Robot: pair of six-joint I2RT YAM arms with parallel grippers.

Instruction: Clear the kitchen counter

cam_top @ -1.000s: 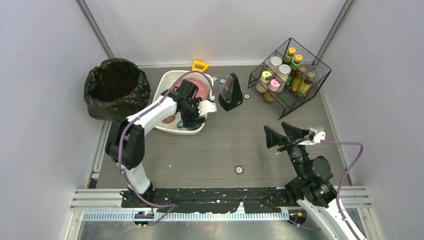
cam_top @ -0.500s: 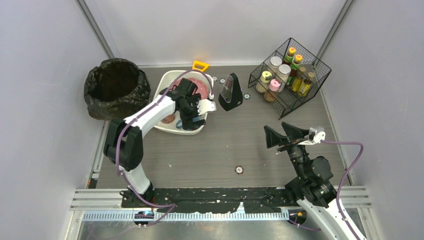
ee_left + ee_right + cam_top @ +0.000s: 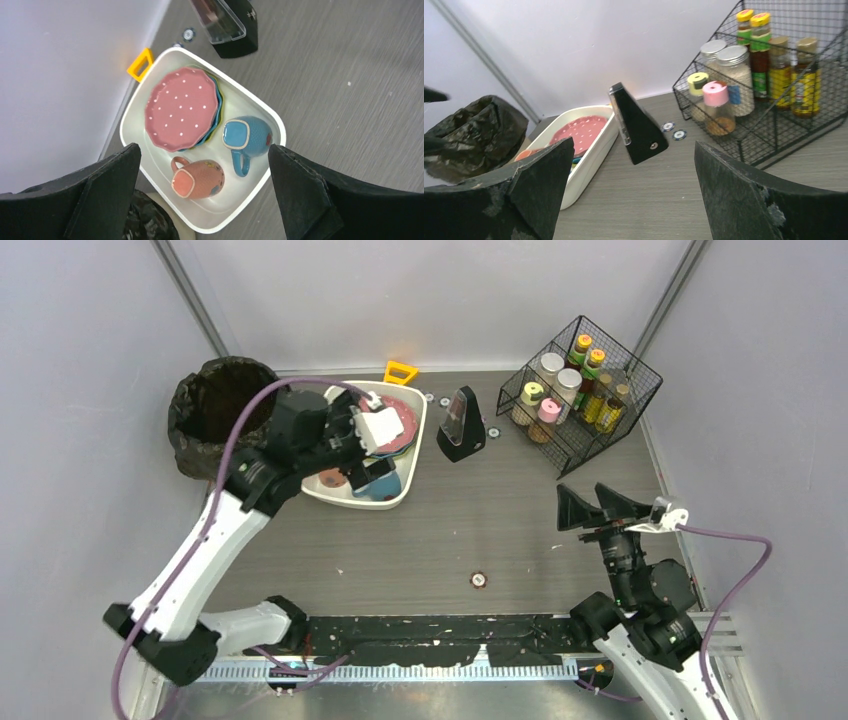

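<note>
left pincer (image 3: pixel 202 146) gapes open above one white tub (image 3: pixel 220 207) holding one plate stack (image 3: pixel 182 107), one blue mug (image 3: pixel 247 137), one pink mug (image 3: pixel 197 180). right pincer (image 3: pixel 634 141), open too, hovers over the grey desk (image 3: pixel 480 510) carrying the tub.

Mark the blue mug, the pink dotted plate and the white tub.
blue mug (image 3: pixel 259 137): left wrist view, its body.
pink dotted plate (image 3: pixel 182 107): left wrist view, its centre.
white tub (image 3: pixel 227 202): left wrist view, bare inner wall.
</note>
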